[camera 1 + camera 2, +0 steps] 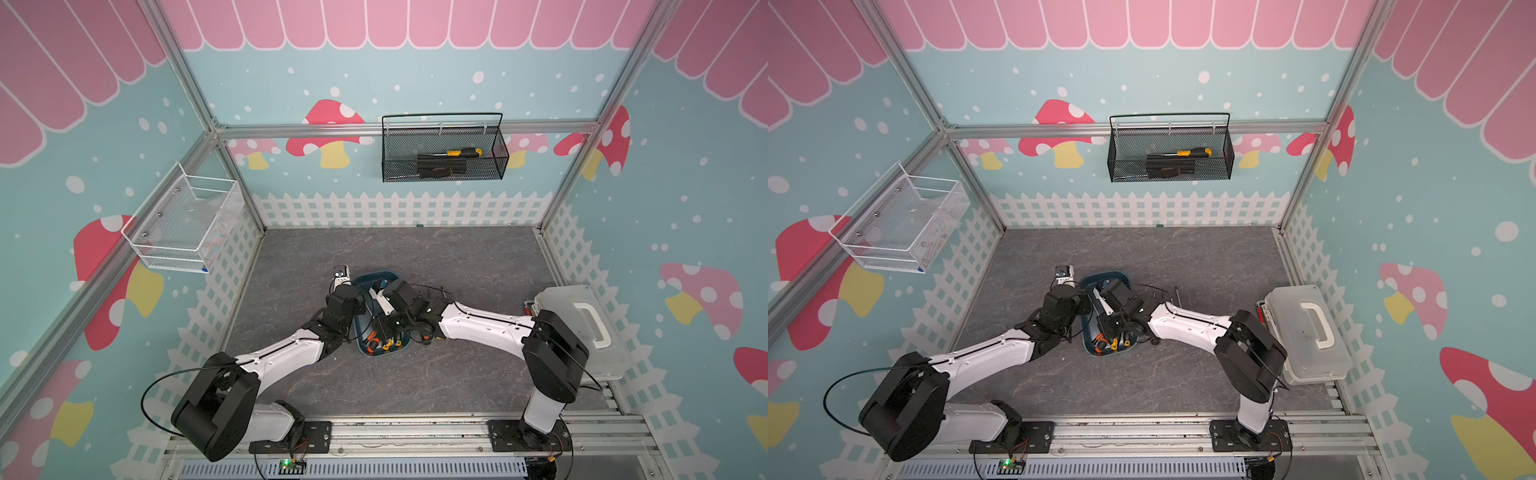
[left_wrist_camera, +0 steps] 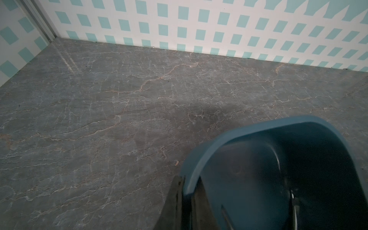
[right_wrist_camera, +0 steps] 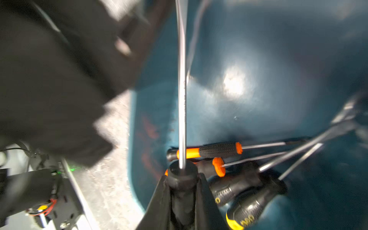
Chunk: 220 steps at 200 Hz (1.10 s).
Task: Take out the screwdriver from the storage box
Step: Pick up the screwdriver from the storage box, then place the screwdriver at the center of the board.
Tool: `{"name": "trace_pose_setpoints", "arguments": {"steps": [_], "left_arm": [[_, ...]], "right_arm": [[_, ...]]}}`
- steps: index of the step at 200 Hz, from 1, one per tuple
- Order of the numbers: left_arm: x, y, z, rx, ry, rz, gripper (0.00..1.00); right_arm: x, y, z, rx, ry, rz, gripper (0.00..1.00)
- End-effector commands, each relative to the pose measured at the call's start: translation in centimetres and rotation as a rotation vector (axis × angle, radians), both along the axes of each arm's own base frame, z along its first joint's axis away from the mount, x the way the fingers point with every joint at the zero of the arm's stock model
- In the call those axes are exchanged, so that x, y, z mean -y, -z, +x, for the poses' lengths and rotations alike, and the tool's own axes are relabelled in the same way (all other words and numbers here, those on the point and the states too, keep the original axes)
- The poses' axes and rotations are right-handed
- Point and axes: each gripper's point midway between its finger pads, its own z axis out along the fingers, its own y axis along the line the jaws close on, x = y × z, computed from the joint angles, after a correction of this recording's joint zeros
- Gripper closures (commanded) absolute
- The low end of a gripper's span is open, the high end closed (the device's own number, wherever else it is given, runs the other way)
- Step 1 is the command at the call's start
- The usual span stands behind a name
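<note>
The storage box [image 1: 376, 274] [image 1: 1106, 275] is a dark teal tub lying mid-table under both wrists. My left gripper [image 2: 188, 191] is shut on its side rim [image 2: 219, 139], one finger outside the wall and one inside. In the right wrist view my right gripper [image 3: 182, 179] is shut on the black handle of a screwdriver [image 3: 182, 99], whose silver shaft points straight away from the jaws over the box floor [image 3: 258, 59]. Several other screwdrivers lie in the box's near end, some orange-and-black [image 3: 215, 150] and some yellow-and-black [image 3: 245, 211]. Both grippers are partly hidden under the arms in both top views.
A black wire-mesh basket [image 1: 444, 166] hangs on the back wall with a yellow-handled screwdriver [image 1: 463, 152] in it. A white wire basket [image 1: 187, 224] hangs on the left wall. A translucent white case [image 1: 582, 328] stands at the table's right edge, behind the right arm.
</note>
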Motion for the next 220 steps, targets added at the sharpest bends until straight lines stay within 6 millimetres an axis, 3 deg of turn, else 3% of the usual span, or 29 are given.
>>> {"name": "trace_pose_setpoints", "arguments": {"steps": [1, 56, 104, 129, 155, 220], "left_arm": [[0.0, -0.9, 0.2, 0.018, 0.003, -0.003, 1.00], [-0.2, -0.7, 0.1, 0.019, 0.001, 0.001, 1.00], [-0.2, -0.2, 0.1, 0.014, 0.000, -0.006, 1.00], [0.0, -0.2, 0.1, 0.014, 0.003, -0.010, 1.00], [0.0, -0.1, 0.1, 0.014, 0.002, -0.011, 1.00], [-0.1, -0.4, 0.0, 0.018, 0.000, -0.008, 1.00]], "right_arm": [[1.0, -0.7, -0.3, -0.001, 0.022, 0.016, 1.00], [6.3, -3.3, 0.6, 0.068, 0.114, -0.052, 1.00], [14.8, -5.3, 2.0, 0.090, 0.256, -0.060, 1.00], [19.3, -4.6, 2.2, 0.073, 0.329, -0.104, 1.00], [22.5, -2.9, 2.4, 0.033, 0.386, -0.136, 1.00], [25.3, 0.6, 3.7, -0.060, 0.441, -0.184, 1.00]]}}
